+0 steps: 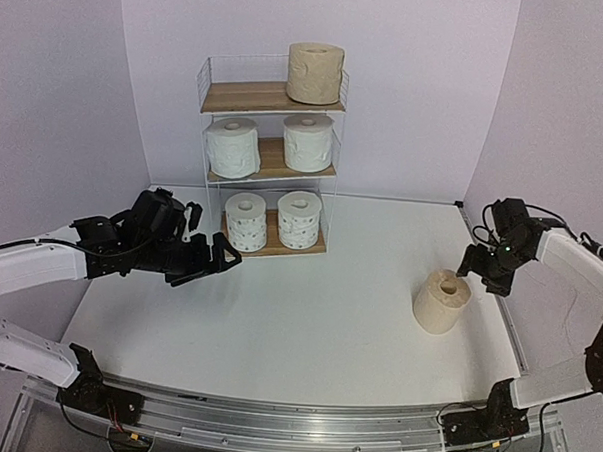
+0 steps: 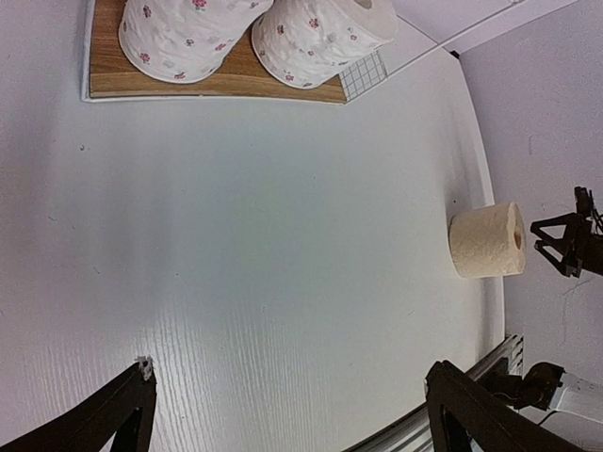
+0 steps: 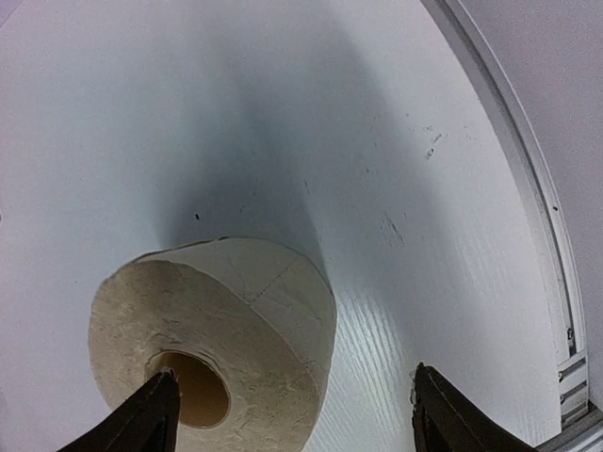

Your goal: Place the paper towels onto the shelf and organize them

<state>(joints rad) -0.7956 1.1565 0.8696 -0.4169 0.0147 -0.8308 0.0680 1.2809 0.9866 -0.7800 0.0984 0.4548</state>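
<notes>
The shelf stands at the back centre. Its top board holds one tan roll, the middle board two plain white rolls, and the bottom board two dotted rolls, which also show in the left wrist view. The second tan roll stands upright on the table at the right. My right gripper is open just above it; in the right wrist view the gripper has one finger over the core of the roll and the other outside its wall. My left gripper is open and empty in front of the bottom shelf.
The white table ends at a metal rail along the near edge and at lilac walls behind and beside. The top board has free room left of its tan roll. The left wrist view shows the tan roll far right.
</notes>
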